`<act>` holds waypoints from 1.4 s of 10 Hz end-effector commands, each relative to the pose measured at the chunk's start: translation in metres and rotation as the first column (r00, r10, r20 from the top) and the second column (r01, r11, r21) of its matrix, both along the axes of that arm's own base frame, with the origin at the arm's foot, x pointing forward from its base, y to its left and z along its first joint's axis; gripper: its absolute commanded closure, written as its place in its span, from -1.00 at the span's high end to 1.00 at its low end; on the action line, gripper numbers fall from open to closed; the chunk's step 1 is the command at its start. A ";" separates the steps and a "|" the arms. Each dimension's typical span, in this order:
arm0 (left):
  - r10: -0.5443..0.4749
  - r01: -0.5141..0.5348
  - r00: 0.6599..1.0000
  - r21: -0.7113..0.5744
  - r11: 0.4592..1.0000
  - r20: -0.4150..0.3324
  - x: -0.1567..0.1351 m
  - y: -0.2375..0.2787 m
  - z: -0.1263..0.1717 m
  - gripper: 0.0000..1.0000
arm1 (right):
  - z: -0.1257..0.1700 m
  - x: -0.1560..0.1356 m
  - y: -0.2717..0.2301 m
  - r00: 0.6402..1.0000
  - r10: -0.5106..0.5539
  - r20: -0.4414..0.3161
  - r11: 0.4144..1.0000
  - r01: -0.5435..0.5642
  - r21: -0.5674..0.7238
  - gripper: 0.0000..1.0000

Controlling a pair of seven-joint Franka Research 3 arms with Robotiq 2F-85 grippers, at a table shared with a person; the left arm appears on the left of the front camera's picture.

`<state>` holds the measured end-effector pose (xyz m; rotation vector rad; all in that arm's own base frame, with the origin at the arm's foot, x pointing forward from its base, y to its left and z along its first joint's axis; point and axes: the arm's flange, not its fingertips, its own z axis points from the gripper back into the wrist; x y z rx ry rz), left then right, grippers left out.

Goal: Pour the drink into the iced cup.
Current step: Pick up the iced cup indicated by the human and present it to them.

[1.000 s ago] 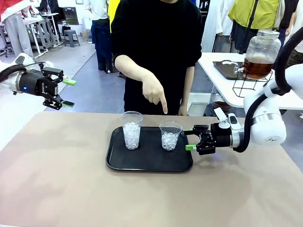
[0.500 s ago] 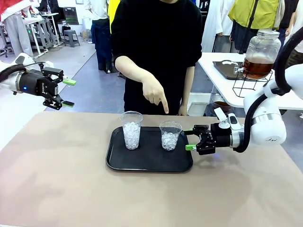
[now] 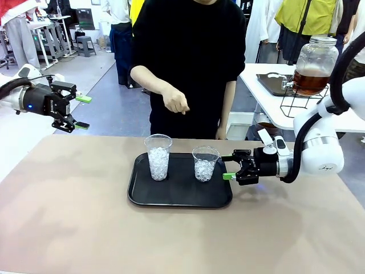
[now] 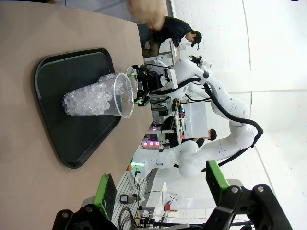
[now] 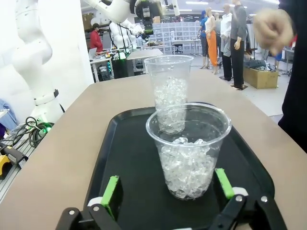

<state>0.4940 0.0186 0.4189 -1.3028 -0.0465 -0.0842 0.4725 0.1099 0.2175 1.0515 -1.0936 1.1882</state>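
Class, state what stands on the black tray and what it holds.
On the black tray stand a taller cup and a shorter cup, both holding ice. Ice hides the cup bottoms.

It is a robotics lab in an open hall. A white robot arm (image 3: 319, 142) stands at a tan table (image 3: 68, 228). A stool (image 3: 86, 45) sits upper left in the front view. The right wrist view has loose cables (image 5: 33, 132) at middle left and storage shelving (image 5: 192, 31) at top centre.
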 end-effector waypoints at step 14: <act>0.008 -0.008 1.000 -0.005 1.000 -0.006 -0.002 0.000 0.001 1.00 | -0.032 0.031 0.046 0.998 -0.062 -0.025 0.998 0.062 -0.016 1.00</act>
